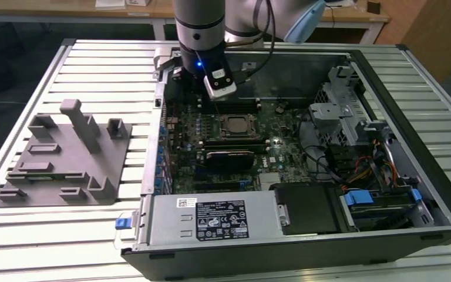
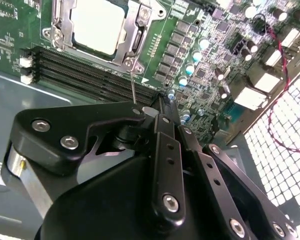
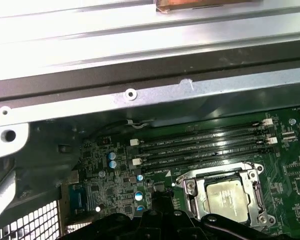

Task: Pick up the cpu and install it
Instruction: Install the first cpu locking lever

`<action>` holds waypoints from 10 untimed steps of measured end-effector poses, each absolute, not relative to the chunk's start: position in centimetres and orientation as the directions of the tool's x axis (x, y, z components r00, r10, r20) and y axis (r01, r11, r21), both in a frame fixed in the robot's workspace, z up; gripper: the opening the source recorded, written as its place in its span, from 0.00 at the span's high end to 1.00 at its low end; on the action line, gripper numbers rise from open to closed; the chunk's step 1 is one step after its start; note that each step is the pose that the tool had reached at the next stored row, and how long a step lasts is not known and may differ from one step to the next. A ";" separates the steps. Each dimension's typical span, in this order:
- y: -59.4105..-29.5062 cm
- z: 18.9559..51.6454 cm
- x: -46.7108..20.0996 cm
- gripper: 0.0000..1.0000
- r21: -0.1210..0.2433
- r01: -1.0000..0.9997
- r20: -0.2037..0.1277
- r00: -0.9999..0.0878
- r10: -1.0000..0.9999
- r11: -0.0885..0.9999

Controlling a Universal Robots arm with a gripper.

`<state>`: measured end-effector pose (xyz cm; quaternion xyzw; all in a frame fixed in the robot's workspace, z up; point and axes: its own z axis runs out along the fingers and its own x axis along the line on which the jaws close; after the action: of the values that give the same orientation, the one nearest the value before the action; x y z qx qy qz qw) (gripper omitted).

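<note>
Power supply [image 1: 209,218] sits nearest in the open computer case [image 1: 288,255] on the table [image 1: 77,235]. Grey tray [image 1: 61,158] lies beside the case, at the exterior view's left. Cpu [image 3: 229,199] is seated in the socket [image 3: 190,186] mid-motherboard, silvery top up. Tool [image 2: 161,102] has its fingers together, gripping nothing, tip just beside the socket by the memory slots [image 2: 90,72]. Arm [image 1: 200,23] rises behind.

Grey arm [image 1: 200,23], black screw-studded fingers [image 2: 166,150]
</note>
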<state>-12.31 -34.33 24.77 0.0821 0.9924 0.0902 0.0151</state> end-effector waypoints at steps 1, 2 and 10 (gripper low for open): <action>-34.3 24.8 -12.3 0.89 0.184 0.160 -0.015 -0.986 0.166 0.970; -34.3 24.8 -12.3 0.89 0.189 0.160 -0.014 -0.986 0.165 0.969; -34.3 24.8 -12.3 0.89 0.232 0.158 -0.006 -0.986 0.164 0.960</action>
<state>-12.31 -34.33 24.77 0.0815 0.9898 0.1160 0.0126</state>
